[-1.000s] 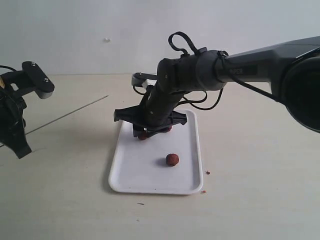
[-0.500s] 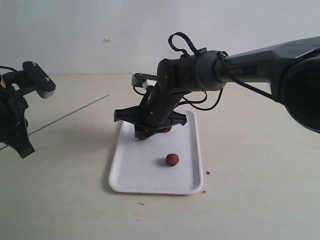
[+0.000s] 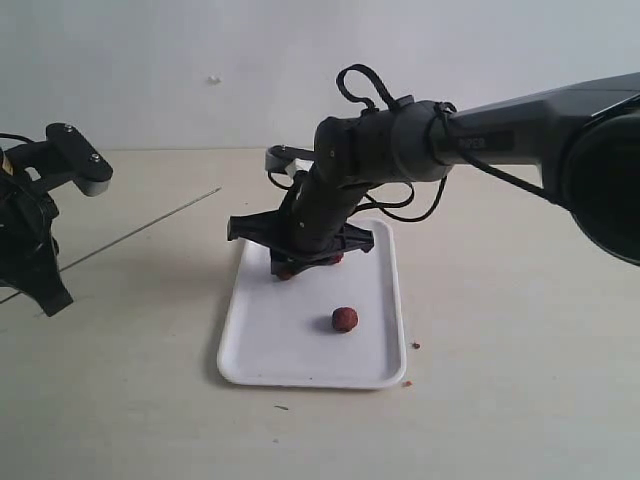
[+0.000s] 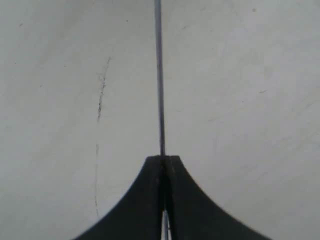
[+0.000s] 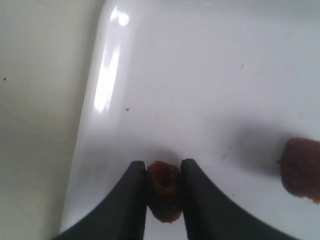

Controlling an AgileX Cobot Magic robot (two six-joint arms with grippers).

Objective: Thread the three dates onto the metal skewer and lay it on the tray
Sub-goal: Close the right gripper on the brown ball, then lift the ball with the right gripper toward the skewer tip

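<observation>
No legible text, label or number anywhere

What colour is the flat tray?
Glossy white; the flat rectangular tray shows best in the exterior view.

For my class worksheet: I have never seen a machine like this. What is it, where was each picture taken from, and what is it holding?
Two robot arms work at a table. One picture looks on from outside; the others come from a camera on each wrist. The left arm, jaws shut, holds a thin metal skewer. The right arm reaches onto a white tray, its jaws pinching a date. Another date lies beside it and a third date farther off.
</observation>
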